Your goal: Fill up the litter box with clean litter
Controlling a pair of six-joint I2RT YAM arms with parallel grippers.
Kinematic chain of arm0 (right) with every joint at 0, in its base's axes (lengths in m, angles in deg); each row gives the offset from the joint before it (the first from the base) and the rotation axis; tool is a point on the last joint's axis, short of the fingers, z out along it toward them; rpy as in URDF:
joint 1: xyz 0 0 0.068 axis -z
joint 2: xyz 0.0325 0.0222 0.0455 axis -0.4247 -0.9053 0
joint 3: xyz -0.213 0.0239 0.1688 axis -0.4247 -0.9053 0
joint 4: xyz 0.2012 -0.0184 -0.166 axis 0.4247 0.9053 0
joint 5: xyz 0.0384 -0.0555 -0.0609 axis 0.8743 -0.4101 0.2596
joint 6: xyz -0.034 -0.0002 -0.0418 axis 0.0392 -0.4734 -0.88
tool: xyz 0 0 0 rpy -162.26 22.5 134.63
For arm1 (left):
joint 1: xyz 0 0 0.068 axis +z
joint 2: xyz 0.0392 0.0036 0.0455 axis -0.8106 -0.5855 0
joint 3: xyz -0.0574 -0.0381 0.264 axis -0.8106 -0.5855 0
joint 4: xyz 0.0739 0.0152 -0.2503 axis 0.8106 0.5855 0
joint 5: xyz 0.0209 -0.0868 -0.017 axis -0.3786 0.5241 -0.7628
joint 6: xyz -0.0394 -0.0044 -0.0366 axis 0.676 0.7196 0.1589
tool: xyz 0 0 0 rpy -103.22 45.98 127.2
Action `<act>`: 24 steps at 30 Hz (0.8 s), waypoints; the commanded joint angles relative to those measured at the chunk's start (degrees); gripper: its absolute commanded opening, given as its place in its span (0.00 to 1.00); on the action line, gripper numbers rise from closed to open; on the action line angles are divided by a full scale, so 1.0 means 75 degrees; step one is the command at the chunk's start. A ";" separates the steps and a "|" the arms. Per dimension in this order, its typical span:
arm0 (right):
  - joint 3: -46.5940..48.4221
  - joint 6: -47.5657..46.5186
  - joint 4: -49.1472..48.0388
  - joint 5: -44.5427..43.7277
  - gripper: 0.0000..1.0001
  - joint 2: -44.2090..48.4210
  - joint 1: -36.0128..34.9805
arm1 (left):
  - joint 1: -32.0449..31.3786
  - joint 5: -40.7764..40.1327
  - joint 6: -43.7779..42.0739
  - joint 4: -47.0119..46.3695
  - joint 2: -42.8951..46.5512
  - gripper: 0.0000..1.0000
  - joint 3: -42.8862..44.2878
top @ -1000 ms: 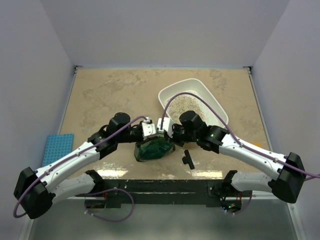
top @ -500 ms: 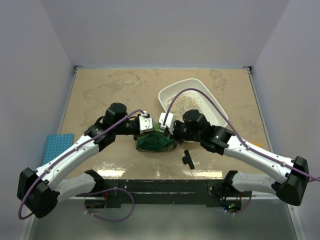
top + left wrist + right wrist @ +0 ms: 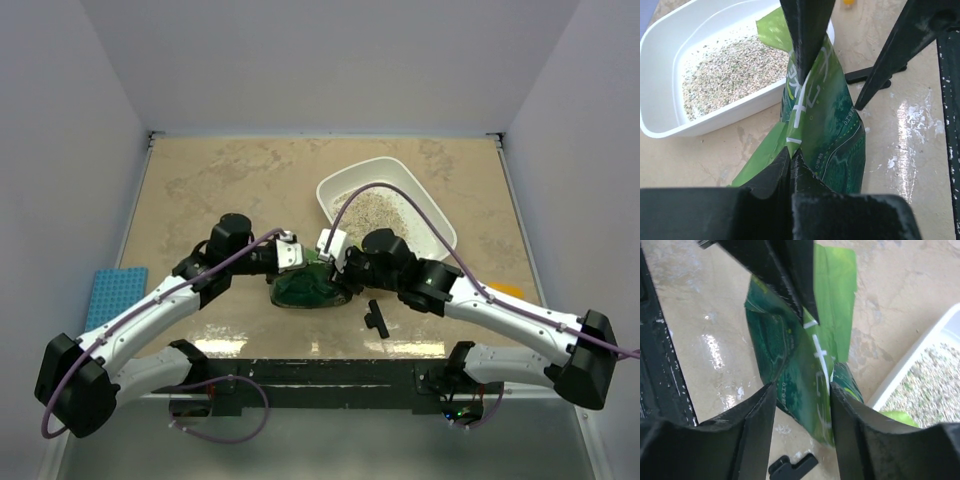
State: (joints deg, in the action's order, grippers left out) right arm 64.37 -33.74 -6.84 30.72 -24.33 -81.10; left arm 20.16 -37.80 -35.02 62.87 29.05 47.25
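Note:
The white litter box (image 3: 441, 222) sits at the back right of the table, with speckled beige clean litter (image 3: 375, 208) heaped inside. The crinkled green bag (image 3: 305, 290) stands just in front of the box's near-left corner. My left gripper (image 3: 791, 152) is shut on the bag's (image 3: 832, 125) folded top edge. My right gripper (image 3: 801, 389) is open, its two jaws standing on either side of the bag (image 3: 800, 352) with a gap on only one side. In the left wrist view the litter box (image 3: 660, 131) and its litter (image 3: 730, 70) lie just behind the bag.
A small black plastic piece (image 3: 376, 318) lies on the table near the right forearm, also in the right wrist view (image 3: 790, 467). A blue rack (image 3: 115, 295) sits at the table's left edge. An orange item (image 3: 506, 289) shows by the right arm.
My right gripper has opened and let go of the bag's top. The left gripper keeps its hold, and both wrists have shifted slightly over the bag.

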 commanded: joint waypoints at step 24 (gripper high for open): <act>-0.0388 0.6894 0.3722 -0.2105 0.98 0.2324 0.0056 | 0.0232 -0.0634 0.0126 -0.0682 0.0431 0.00 -0.0088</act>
State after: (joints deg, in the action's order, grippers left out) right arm 62.41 10.80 17.36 21.63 -8.25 -80.62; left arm 20.77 -40.64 -34.47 60.38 31.56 45.04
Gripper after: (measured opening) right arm 0.983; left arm 0.029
